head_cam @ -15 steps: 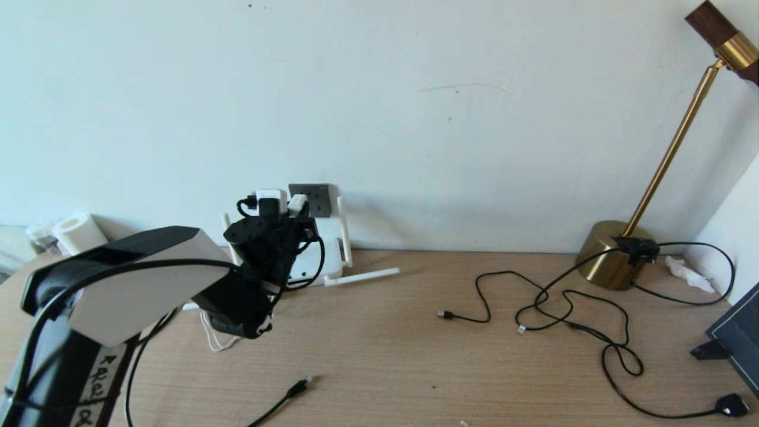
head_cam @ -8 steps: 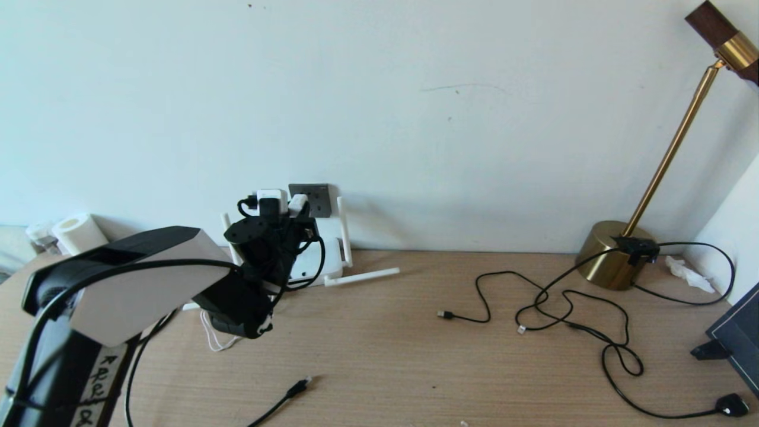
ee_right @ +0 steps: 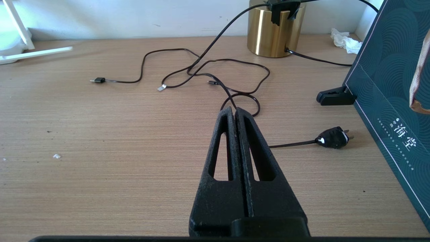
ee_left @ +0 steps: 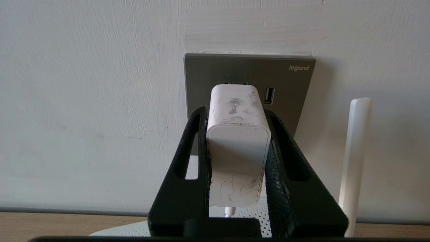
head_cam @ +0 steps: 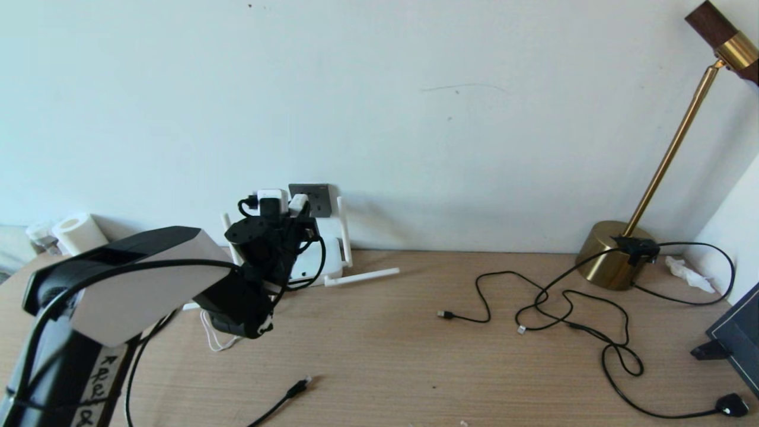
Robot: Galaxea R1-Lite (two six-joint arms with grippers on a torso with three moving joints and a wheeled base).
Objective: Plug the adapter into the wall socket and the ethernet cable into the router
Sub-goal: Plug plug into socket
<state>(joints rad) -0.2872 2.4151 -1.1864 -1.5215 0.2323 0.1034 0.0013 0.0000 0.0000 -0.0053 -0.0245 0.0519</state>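
In the head view, my left gripper (head_cam: 283, 209) held the adapter (head_cam: 295, 204) at the wall socket (head_cam: 314, 198).

In the left wrist view, fingers (ee_left: 280, 168) clamped it; tilted pins could jam. "legrand" stood at the upper right.

My right gripper (ee_right: 234, 114) was closed empty; the box (ee_right: 396, 101) carried Chinese writing.

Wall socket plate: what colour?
Dark grey, with white "legrand" lettering. The wall socket shows best in the left wrist view, behind the white adapter.

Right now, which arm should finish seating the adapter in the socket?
Left. Its end effector already grips the adapter against the wall socket. The right end effector is shut over the table, far from it.
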